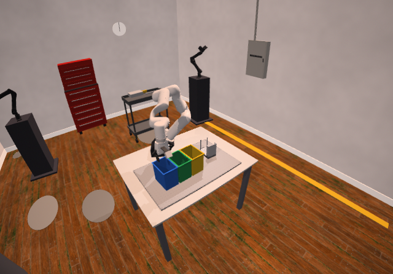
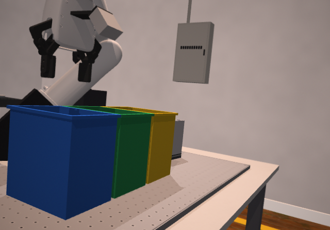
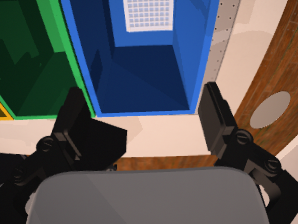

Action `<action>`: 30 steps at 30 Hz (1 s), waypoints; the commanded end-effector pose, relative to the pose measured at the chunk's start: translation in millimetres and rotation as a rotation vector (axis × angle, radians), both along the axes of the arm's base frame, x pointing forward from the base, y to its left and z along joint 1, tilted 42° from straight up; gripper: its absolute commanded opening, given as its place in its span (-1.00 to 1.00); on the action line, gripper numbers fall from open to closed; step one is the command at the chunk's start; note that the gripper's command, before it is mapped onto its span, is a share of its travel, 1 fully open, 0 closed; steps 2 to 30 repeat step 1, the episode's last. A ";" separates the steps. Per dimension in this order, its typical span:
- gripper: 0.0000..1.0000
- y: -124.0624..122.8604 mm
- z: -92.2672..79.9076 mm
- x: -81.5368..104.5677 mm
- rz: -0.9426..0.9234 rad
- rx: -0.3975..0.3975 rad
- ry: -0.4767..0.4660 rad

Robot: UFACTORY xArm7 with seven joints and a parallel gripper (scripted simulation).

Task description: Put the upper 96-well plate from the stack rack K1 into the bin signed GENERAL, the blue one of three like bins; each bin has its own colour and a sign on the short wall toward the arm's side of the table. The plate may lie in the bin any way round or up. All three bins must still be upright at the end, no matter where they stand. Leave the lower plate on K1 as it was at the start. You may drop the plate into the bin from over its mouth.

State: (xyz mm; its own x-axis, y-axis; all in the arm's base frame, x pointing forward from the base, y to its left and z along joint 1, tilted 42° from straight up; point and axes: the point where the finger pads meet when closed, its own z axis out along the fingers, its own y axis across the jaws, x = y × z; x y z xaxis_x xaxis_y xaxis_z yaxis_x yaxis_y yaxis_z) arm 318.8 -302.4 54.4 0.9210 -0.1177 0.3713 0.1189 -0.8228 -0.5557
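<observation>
The blue bin [image 1: 166, 177] [image 2: 39, 157] [image 3: 192, 50] stands upright. A white gridded 96-well plate [image 3: 149, 14] lies inside it, toward the end away from the arm, cut off by the upper edge of the wrist view. My gripper [image 2: 66, 78] [image 3: 143, 98] is open and empty, pointing down above the level of the bin rims, near the blue bin's arm-side end. The rack K1 [image 1: 210, 150] [image 2: 178, 139] stands beyond the yellow bin. The lower plate on it cannot be made out. The bins' signs are not visible.
The green bin [image 1: 185, 171] [image 2: 133, 157] stands upright right beside the blue one. The yellow bin [image 1: 198, 164] [image 2: 161, 148] stands upright beyond it. All stand on a perforated board [image 1: 163, 204] [image 2: 209, 184] on the white table [image 1: 128, 158].
</observation>
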 end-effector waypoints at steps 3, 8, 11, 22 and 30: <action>1.00 -1.9 0.9 0.1 -0.003 -0.003 -0.001; 1.00 -1.9 0.9 0.1 -0.003 -0.003 -0.001; 1.00 -1.9 0.9 0.1 -0.003 -0.003 -0.001; 1.00 -1.9 0.9 0.1 -0.003 -0.003 -0.001; 1.00 -1.9 0.9 0.1 -0.003 -0.003 -0.001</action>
